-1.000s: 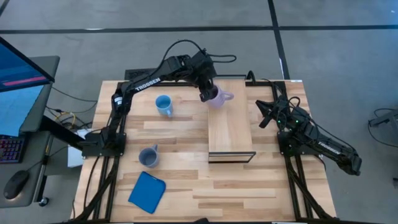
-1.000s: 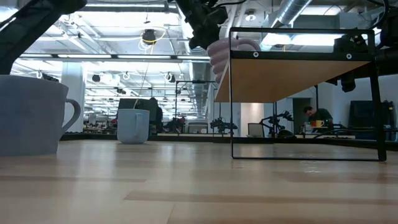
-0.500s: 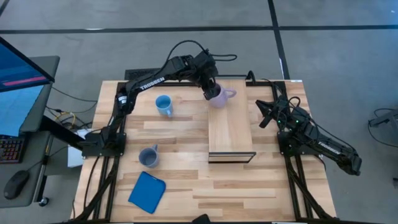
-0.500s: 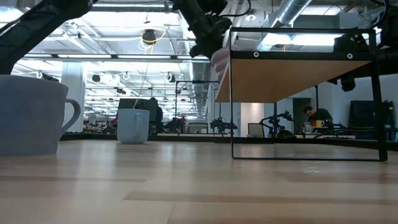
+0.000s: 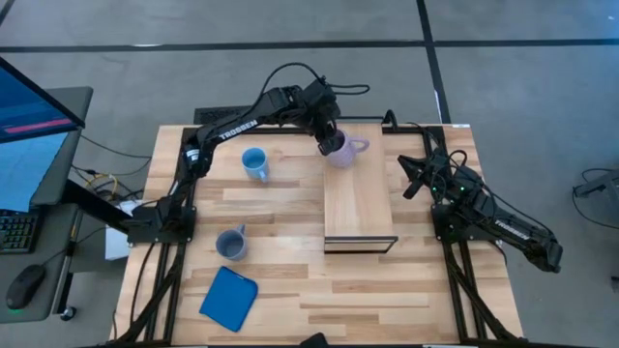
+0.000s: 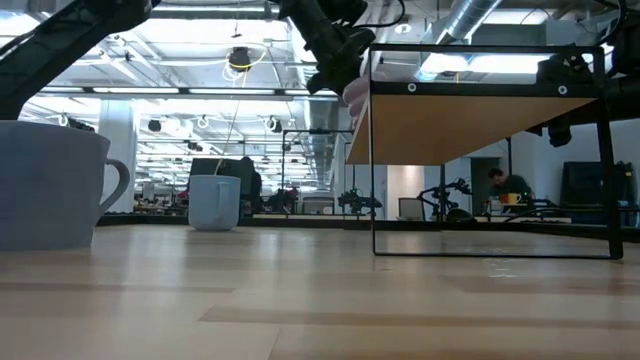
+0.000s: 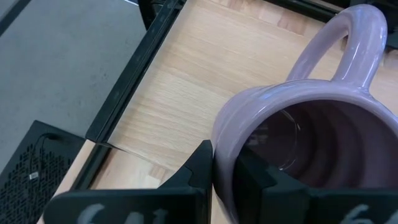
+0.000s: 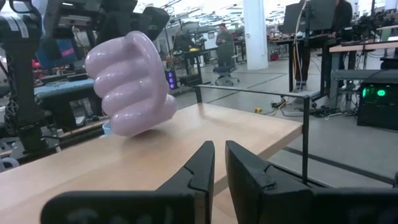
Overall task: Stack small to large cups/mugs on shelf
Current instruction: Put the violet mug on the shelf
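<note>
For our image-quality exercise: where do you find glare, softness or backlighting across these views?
Low view: bright ceiling lights backlight the shelf, whose underside looks shaded, and the near grey-blue mug is soft. Left wrist view: highlights gleam on the purple mug. Right wrist view: the room behind is bright.

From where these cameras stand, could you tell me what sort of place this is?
Most likely a robotics lab or open workshop: a slatted wooden table carries two dark arms on frames, the ceiling shows bare ducts and strip lights, and a person sits among desks and monitors further back.

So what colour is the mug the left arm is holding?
Pale purple mug; the left wrist view shows it best.
</note>
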Motion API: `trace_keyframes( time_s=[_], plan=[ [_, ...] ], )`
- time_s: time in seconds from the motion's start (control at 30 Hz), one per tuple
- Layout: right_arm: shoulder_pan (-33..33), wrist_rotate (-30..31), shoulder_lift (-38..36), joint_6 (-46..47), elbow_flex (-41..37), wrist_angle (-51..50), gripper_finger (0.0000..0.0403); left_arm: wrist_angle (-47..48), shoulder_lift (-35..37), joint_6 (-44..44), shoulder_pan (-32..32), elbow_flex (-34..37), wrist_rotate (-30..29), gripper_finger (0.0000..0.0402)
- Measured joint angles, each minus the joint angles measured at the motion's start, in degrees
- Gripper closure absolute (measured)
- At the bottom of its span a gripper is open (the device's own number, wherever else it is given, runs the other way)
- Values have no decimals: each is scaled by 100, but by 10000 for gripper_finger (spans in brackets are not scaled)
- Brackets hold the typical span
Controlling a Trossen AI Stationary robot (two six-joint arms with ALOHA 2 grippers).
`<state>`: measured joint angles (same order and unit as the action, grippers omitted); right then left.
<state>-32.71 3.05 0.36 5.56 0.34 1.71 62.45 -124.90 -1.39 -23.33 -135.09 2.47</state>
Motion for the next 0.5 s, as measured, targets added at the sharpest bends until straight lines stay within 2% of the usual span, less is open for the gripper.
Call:
trace_keyframes(
  time_s=[0.23, 0.5],
  plan=[
    [0, 0, 0, -4, 0, -2, 339, -9, -1, -86, -8, 4, 11, 382],
    [0, 0, 0, -15, 0, -2, 339, 59, -47, -134, -28, 33, 346, 352]
  ],
)
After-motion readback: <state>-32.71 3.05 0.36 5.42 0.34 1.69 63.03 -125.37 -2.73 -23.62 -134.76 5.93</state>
